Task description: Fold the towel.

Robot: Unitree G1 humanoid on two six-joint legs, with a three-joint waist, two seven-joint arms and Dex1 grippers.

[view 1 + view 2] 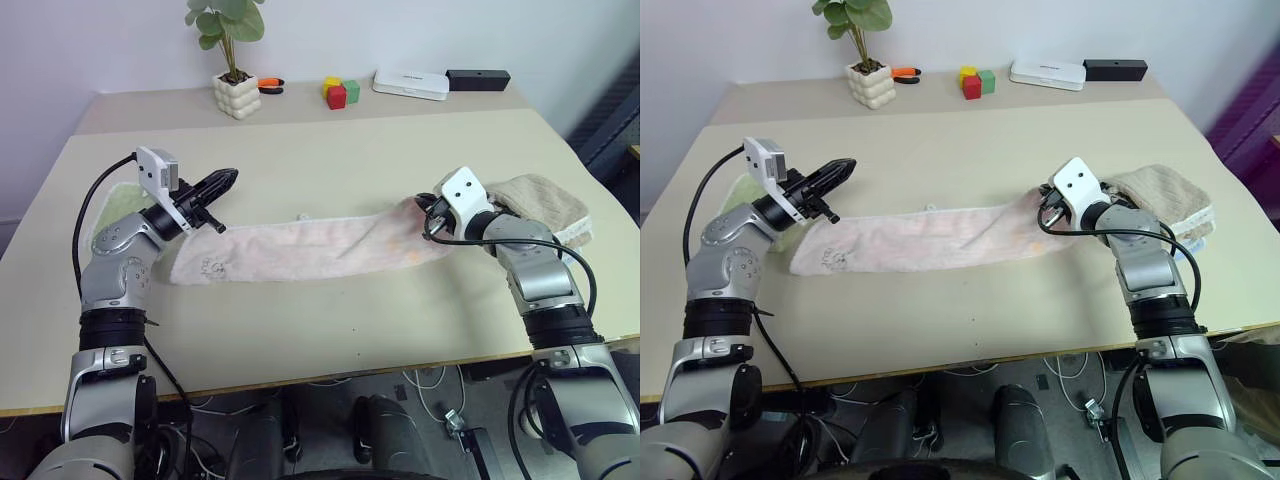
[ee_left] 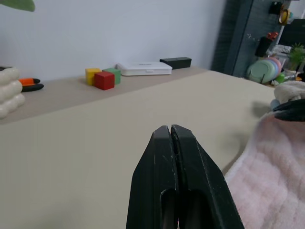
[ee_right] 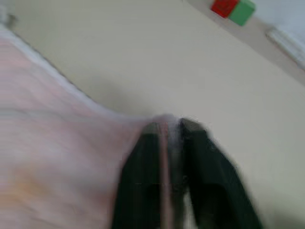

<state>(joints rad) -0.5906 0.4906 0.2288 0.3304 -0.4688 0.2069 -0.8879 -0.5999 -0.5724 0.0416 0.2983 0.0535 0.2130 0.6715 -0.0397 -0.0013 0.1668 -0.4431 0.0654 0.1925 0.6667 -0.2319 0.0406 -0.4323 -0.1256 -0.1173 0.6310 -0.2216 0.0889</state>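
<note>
The pale pink towel (image 1: 300, 245) lies stretched out as a long strip across the middle of the table. My left gripper (image 1: 228, 178) hovers above the towel's left end, shut, with nothing between its fingers (image 2: 157, 157); it does not touch the cloth. At the towel's right end, my right gripper (image 3: 167, 126) is shut on a corner of the towel, and a pinch of pink edge shows between its fingers. That corner is lifted slightly off the table (image 1: 330, 160).
A light green towel (image 1: 120, 205) lies under my left arm and a beige towel (image 1: 545, 200) behind my right wrist. Along the back stand a potted plant (image 1: 235, 90), an orange tool (image 1: 268, 85), coloured blocks (image 1: 338, 92), a white box (image 1: 410, 85) and a black box (image 1: 478, 79).
</note>
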